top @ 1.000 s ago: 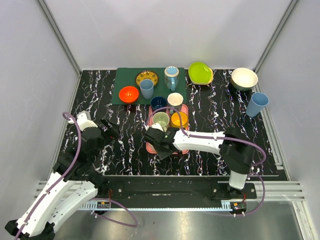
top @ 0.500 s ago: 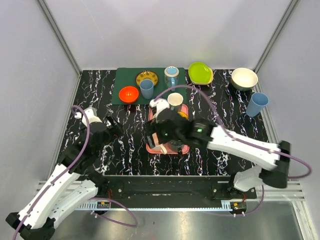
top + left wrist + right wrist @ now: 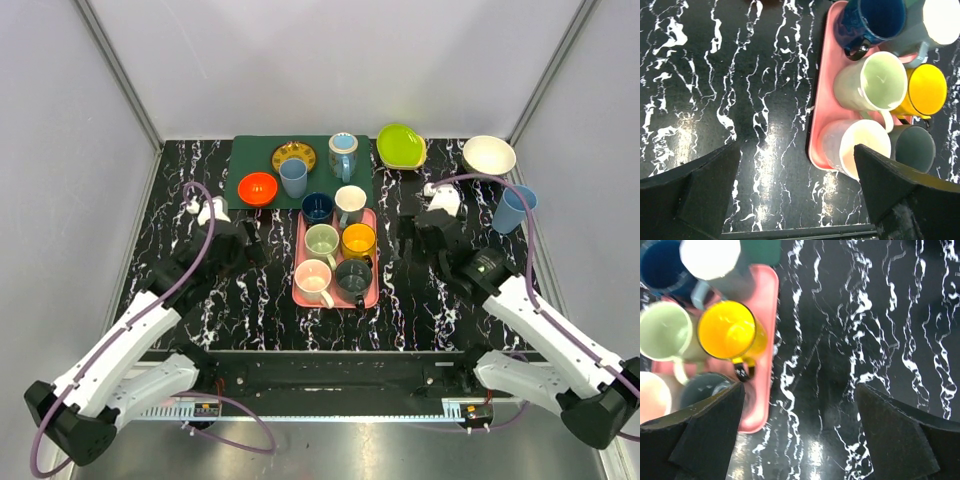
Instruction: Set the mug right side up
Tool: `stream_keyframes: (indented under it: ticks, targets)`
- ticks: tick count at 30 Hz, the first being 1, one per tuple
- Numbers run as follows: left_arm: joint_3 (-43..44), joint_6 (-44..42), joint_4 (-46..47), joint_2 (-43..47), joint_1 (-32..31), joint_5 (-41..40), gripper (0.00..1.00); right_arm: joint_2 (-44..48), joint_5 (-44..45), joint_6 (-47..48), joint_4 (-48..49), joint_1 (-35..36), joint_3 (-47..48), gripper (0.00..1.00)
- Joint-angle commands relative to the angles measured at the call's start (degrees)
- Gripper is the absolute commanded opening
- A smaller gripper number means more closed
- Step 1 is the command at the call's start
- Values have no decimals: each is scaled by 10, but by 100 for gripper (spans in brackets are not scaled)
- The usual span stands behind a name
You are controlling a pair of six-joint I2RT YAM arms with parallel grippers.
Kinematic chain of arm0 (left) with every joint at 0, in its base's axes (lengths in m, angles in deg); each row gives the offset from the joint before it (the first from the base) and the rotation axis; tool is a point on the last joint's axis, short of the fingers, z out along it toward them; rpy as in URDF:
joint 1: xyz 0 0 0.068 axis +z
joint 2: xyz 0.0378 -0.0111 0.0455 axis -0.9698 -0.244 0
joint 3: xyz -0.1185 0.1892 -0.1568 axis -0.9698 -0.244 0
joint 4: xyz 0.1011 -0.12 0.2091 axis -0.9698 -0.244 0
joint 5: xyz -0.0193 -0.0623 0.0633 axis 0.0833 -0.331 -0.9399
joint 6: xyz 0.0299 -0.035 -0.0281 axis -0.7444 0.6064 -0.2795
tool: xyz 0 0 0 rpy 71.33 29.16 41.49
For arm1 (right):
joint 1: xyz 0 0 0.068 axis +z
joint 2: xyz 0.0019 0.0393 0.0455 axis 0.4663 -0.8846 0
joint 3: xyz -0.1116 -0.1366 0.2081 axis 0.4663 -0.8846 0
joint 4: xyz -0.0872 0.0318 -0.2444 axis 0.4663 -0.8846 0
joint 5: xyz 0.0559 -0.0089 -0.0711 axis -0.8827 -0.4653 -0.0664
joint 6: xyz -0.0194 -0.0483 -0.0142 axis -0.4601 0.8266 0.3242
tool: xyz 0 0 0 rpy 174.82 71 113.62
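Note:
A pink mug [image 3: 313, 281] stands mouth up at the near left corner of the pink tray [image 3: 300, 232]. In the left wrist view the pink mug [image 3: 860, 150] shows its pale inside. Beside it on the tray stand a pale green mug [image 3: 322, 240], a yellow mug [image 3: 358, 240] and a dark grey mug [image 3: 352, 275]. My left gripper [image 3: 250, 241] hovers open just left of the tray, with nothing between its fingers [image 3: 705, 190]. To the right of the tray my right gripper [image 3: 409, 236] is open and empty over bare table [image 3: 810, 390].
A dark blue mug [image 3: 317, 207] and a white mug [image 3: 350, 199] sit at the tray's far end. The green mat [image 3: 240, 150] behind holds an orange bowl [image 3: 258, 187], a grey-blue cup [image 3: 293, 177], a yellow plate [image 3: 293, 155] and a light blue mug [image 3: 343, 155]. A lime bowl [image 3: 400, 145], cream bowl [image 3: 488, 156] and blue cup [image 3: 513, 208] stand at the right.
My right gripper has opened and pulled back from the tray to the right, leaving the pink mug standing mouth up. My left arm has swung forward toward the tray.

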Motion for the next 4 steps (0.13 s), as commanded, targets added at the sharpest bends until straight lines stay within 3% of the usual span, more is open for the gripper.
stream_keyframes:
  ticks: [1,4]
  targets:
    - [6,-24,52,20,0,51,99,65,34,-11,51,-7,-54,98]
    - [3,-36,62,27,0,63,99,110,49,-31,71,-7,-89,98]
